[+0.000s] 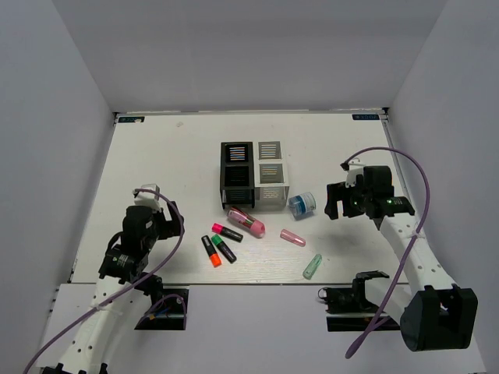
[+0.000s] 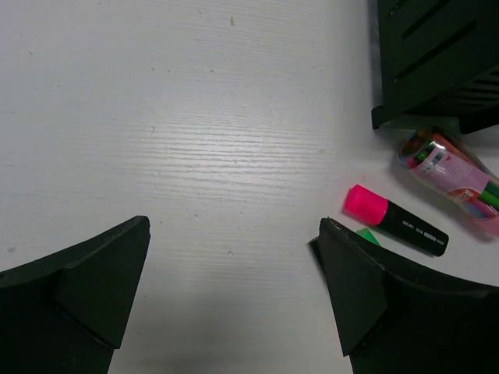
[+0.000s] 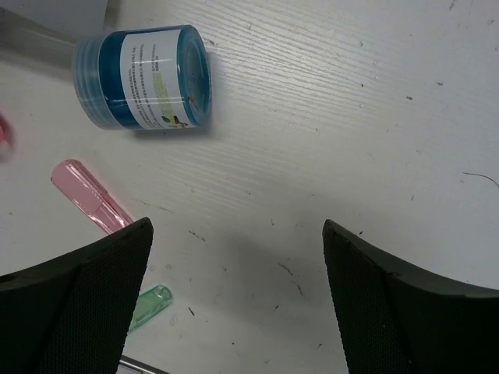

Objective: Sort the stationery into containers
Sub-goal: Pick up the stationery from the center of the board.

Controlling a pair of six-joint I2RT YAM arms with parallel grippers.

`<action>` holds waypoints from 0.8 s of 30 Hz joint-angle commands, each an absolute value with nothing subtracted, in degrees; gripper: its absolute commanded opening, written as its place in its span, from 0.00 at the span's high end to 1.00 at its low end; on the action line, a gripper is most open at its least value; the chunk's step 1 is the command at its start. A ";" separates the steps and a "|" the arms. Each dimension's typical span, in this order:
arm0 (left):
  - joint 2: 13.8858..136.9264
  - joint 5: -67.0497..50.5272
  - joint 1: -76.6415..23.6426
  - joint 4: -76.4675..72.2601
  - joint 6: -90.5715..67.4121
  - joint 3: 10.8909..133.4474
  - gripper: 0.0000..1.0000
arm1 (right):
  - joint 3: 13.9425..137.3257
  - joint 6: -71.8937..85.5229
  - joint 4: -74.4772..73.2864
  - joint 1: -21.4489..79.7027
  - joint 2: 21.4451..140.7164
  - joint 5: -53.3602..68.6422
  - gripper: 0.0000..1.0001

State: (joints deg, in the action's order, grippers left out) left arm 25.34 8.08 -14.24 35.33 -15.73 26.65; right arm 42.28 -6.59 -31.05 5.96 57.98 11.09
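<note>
The four-bin block [image 1: 254,174] stands mid-table, two black bins on the left, two white on the right. In front lie the pink capsule case [image 1: 245,222], the pink highlighter [image 1: 227,232], green highlighter [image 1: 224,248], orange highlighter [image 1: 211,251], small pink piece [image 1: 292,237], pale-green tube [image 1: 313,266] and blue-white jar [image 1: 302,205]. My left gripper [image 1: 165,220] is open and empty, left of the highlighters; its wrist view shows the pink highlighter [image 2: 396,221] and capsule case [image 2: 451,170]. My right gripper [image 1: 335,204] is open and empty, right of the jar [image 3: 143,75].
The table's front edge [image 1: 257,282] runs just below the pale-green tube. White walls enclose the table on the left, right and back. The right wrist view also shows the pink piece [image 3: 90,195] and the tube's tip [image 3: 150,304].
</note>
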 commanded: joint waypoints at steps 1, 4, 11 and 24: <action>25.75 6.33 -14.06 35.59 -14.85 26.72 0.00 | 42.63 -7.12 -32.17 5.71 56.34 12.48 0.10; 25.66 5.98 -14.06 35.42 -14.85 26.72 0.00 | 41.84 -7.65 -31.73 5.54 55.63 12.13 0.10; 25.84 4.84 -14.06 35.42 -14.77 26.72 0.00 | 40.79 -13.60 -33.23 5.89 56.16 8.97 0.10; 29.00 -1.05 -14.15 35.95 -14.59 28.12 0.05 | 35.52 -18.29 -18.04 6.24 56.77 23.88 0.09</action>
